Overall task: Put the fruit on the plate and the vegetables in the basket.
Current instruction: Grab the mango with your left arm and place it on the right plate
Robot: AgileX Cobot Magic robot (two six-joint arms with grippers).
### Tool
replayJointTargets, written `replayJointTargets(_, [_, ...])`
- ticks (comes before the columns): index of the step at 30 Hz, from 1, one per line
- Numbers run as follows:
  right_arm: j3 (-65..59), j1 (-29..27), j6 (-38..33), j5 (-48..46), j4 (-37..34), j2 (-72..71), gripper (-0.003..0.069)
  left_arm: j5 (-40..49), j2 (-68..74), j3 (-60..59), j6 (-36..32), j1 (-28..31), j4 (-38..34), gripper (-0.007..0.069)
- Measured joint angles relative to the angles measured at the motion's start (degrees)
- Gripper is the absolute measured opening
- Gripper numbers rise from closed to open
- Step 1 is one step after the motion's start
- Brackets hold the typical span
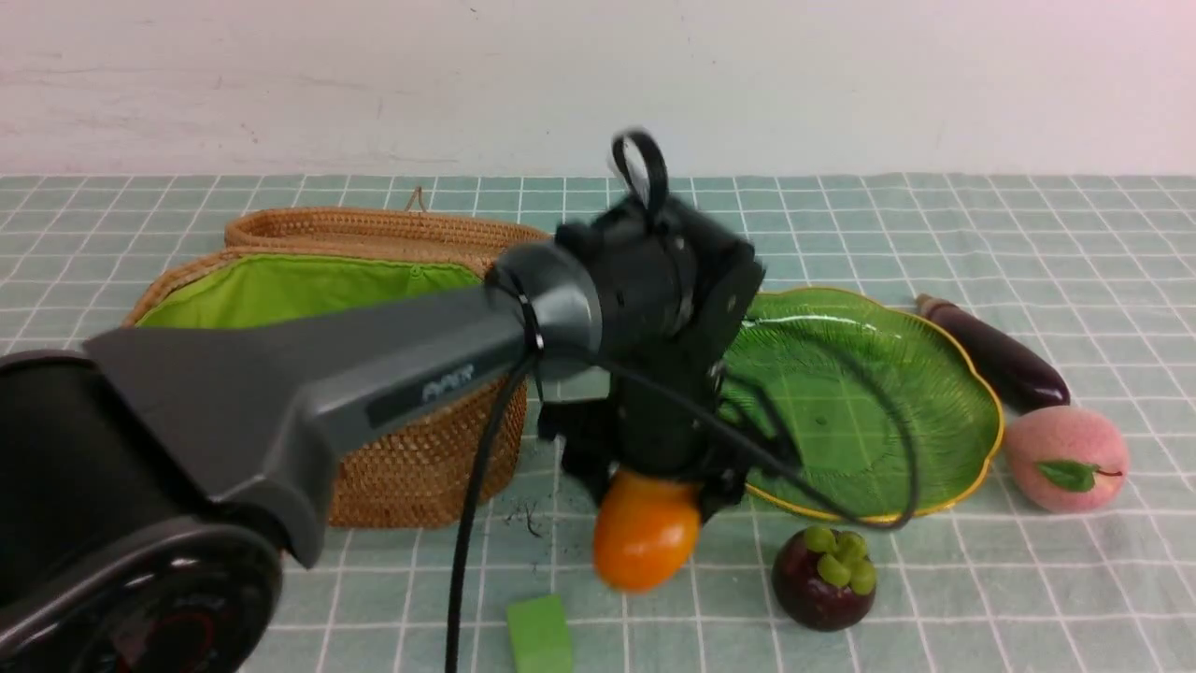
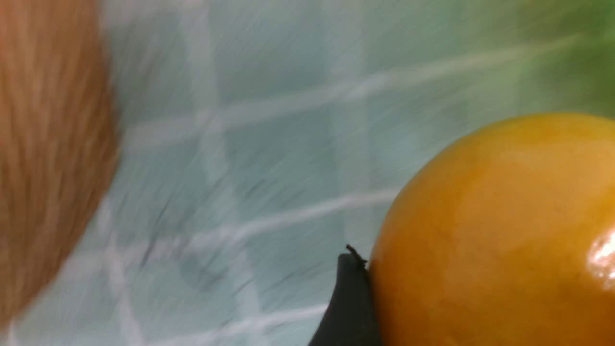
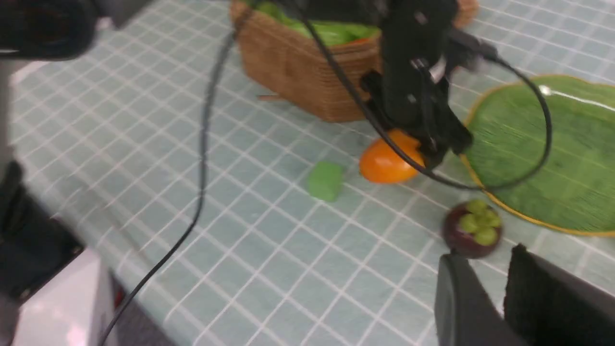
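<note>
Near the table's (image 1: 1028, 234) middle, left gripper (image 1: 654, 491) straddles mango (image 1: 645, 542), 1 finger (image 2: 350, 298) touching; clamp unconfirmed; plate (image 1: 869, 402) just beside, rightward.

Orange-yellow mango (image 1: 645, 533), ribbed green plate (image 1: 841, 374)

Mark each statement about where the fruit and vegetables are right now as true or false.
1. The plate is empty. True.
2. The mangosteen lies on the plate. False: it sits on the tablecloth in front of it.
3. The left gripper grips the mango. True.
4. The peach touches the mangosteen. False: they are apart; the peach lies beside the eggplant.
</note>
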State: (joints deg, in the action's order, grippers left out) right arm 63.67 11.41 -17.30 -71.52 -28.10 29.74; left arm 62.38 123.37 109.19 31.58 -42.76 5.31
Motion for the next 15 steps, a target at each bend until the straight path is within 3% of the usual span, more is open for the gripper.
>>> replayJointTargets(4, [0.0,0.0,6.72,2.8,6.21,-0.02,0.0161,-5.29,-1.4,4.87,-8.68,0.0,-3.46,0.0562])
replayJointTargets(9, [0.0,0.0,13.35,4.57,11.92,-0.02,0.0161,-22.27,0.79,6.17,-21.21,0.0,-8.95,0.0562])
replayJointTargets(15, [0.0,0.0,13.71,3.84,11.86,-0.02,0.0161,-29.54,6.34,6.12,-25.35,0.06,-9.0,0.0562])
